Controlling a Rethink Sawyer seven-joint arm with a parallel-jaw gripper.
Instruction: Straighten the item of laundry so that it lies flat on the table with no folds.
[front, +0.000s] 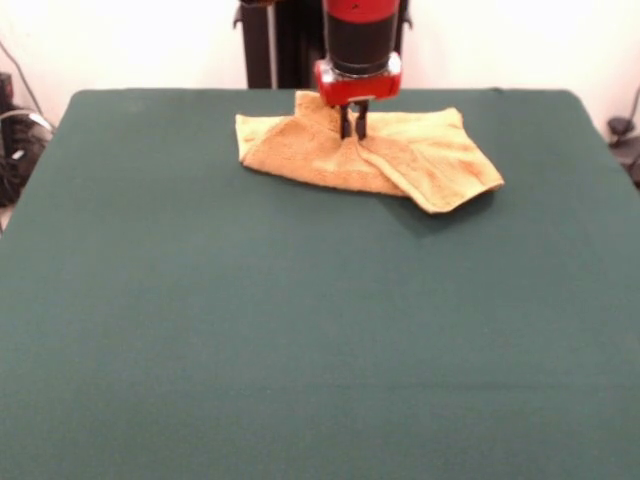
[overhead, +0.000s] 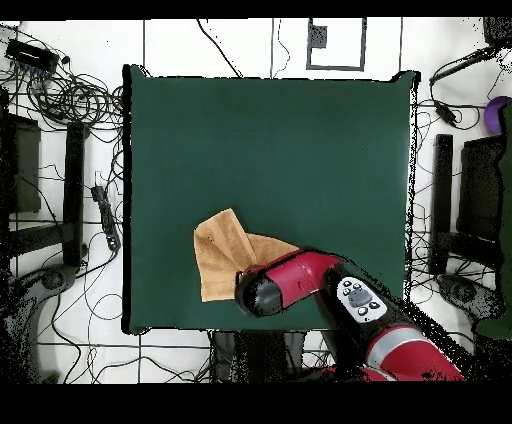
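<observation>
Gripper (front: 353, 130) stood with fingers drawn close together, apparently pinching a ridge of the towel (front: 420, 160) directly beneath it. Cloth lay bunched and folded to both sides, near the table's (front: 300, 330) robot-side edge. Step: grasping. Next likely needs a lift-and-drag outward.
</observation>
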